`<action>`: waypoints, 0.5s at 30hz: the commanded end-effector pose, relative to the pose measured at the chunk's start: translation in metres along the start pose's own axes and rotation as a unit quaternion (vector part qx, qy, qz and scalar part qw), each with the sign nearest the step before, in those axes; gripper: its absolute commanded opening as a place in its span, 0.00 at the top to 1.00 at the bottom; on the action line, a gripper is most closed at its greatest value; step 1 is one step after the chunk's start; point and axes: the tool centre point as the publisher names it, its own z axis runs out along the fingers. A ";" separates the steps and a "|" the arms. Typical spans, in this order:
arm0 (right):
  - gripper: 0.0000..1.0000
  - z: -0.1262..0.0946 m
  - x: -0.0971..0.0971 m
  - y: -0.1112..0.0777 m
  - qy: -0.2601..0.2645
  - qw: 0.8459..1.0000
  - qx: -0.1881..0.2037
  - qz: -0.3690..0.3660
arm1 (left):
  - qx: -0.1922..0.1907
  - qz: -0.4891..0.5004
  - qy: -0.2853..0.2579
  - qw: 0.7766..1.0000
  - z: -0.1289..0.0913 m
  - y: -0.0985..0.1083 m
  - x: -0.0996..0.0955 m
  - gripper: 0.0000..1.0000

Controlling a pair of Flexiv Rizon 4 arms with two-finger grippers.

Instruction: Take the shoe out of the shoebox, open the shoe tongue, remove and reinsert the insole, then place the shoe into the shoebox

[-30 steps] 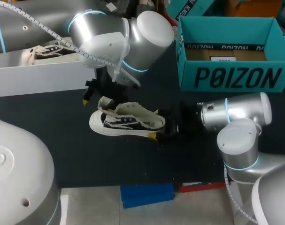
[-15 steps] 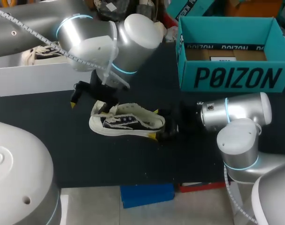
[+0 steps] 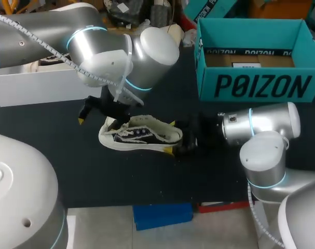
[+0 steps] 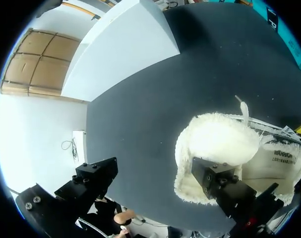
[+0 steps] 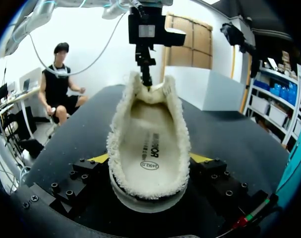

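A black-and-white shoe (image 3: pixel 141 134) with fluffy cream lining lies on its sole mid-table. My right gripper (image 3: pixel 171 137) is shut on its heel, one yellow tip on each side; in the right wrist view the shoe (image 5: pixel 149 144) lies between the fingers (image 5: pixel 86 171), its printed insole (image 5: pixel 149 158) showing. My left gripper (image 3: pixel 97 118) hangs open at the toe end. In the left wrist view one finger (image 4: pixel 222 186) rests by the folded-out tongue (image 4: pixel 214 146), the other finger (image 4: pixel 86 186) stands over bare table. The teal shoebox (image 3: pixel 253 85) stands open at the back right.
A white box (image 3: pixel 43 85) at the back left holds another shoe (image 3: pixel 51 61), partly hidden by my left arm. Dark table surface (image 3: pixel 95 176) stretches in front of the shoe to the near edge.
My left gripper has opened wider and shifted left and slightly down at the shoe's toe end; the raised tongue has dropped lower. The right gripper and the shoe have stayed put.
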 end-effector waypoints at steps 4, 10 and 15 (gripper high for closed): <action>1.00 -0.001 -0.001 -0.002 0.000 1.000 0.001 0.001 | 0.026 0.010 0.029 0.999 -0.006 0.000 -0.004 0.00; 1.00 -0.001 -0.001 -0.002 0.000 1.000 0.001 0.001 | 0.084 0.081 0.123 0.986 -0.041 -0.002 -0.016 0.00; 1.00 -0.001 -0.001 -0.002 0.000 1.000 0.001 0.001 | 0.135 0.169 0.185 0.959 -0.075 -0.011 -0.010 0.00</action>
